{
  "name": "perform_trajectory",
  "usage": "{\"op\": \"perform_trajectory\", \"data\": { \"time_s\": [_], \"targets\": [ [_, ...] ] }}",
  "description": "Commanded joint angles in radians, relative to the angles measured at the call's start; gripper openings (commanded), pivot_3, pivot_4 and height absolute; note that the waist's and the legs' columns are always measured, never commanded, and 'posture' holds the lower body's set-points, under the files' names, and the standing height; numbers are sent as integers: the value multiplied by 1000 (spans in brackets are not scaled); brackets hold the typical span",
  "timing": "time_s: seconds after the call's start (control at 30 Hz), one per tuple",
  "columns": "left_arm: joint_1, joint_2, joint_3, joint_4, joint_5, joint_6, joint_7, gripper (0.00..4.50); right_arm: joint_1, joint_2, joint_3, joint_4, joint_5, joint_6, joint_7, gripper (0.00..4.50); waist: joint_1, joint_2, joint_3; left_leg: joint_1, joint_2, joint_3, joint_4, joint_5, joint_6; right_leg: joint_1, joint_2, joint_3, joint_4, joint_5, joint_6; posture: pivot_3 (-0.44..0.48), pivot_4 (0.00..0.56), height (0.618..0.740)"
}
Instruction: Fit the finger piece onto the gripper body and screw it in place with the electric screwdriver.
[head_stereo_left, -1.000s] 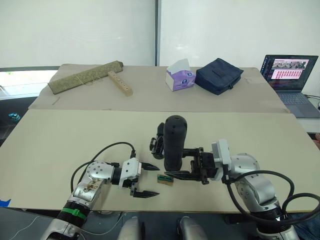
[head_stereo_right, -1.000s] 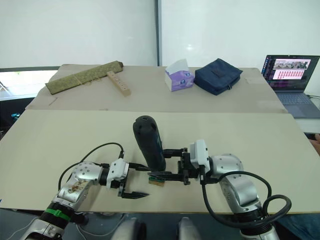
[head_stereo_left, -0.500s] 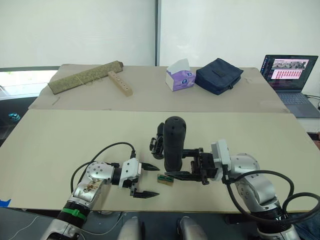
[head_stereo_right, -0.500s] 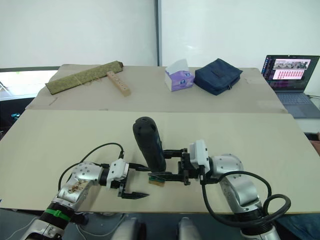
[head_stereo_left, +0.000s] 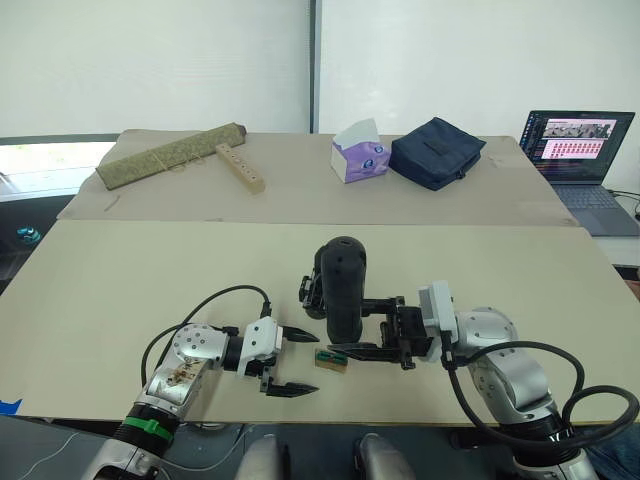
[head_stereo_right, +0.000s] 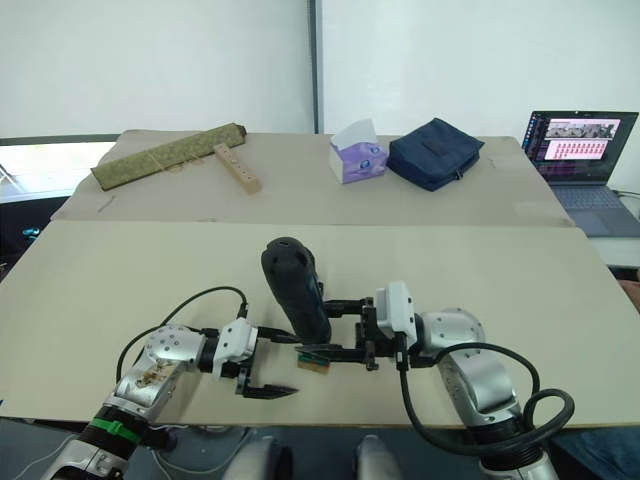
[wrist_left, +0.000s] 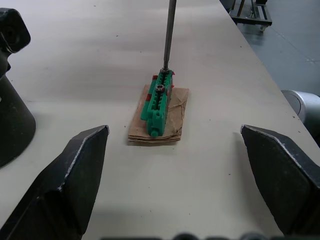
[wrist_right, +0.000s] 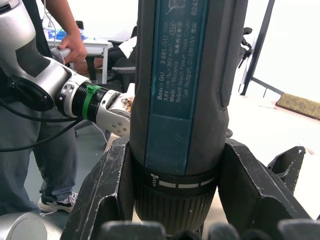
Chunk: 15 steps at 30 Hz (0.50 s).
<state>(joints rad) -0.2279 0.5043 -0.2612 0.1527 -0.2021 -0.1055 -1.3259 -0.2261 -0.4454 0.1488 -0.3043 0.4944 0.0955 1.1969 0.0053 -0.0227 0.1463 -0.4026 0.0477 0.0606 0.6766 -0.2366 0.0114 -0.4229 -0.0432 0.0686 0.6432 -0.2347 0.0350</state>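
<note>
Left wrist view: screwdriver (head_stereo_left: 342, 290) bit sits on green block (wrist_left: 159, 102), likely collecting a screw; right gripper (head_stereo_left: 370, 327) clamps it; left gripper (head_stereo_left: 290, 362) gapes.

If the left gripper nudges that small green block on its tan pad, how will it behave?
The green block looks small and probably light, so it would likely slide. It is narrow and sits on a loose-looking tan pad, so it may tip or drag the pad along. The screwdriver's metal bit stands on one end, so it might pivot there instead.
</note>
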Motion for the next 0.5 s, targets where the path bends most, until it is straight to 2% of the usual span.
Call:
{"op": "perform_trajectory", "data": {
  "time_s": [0.03,0.5],
  "targets": [
    [35,-3,-53,28,21,17,-13,4500,-4,5,-6,-15,21,-27,2,1922,0,0,0,0,0,0,0,0,0,0,0,0,0,0,0,0,150,740],
    [56,15,26,-15,-82,6,-36,4500,-44,-12,-51,-53,110,43,-21,1922,-11,0,0,0,1,0,0,0,0,-1,0,0,0,0,0,0,150,740]
  ]
}}
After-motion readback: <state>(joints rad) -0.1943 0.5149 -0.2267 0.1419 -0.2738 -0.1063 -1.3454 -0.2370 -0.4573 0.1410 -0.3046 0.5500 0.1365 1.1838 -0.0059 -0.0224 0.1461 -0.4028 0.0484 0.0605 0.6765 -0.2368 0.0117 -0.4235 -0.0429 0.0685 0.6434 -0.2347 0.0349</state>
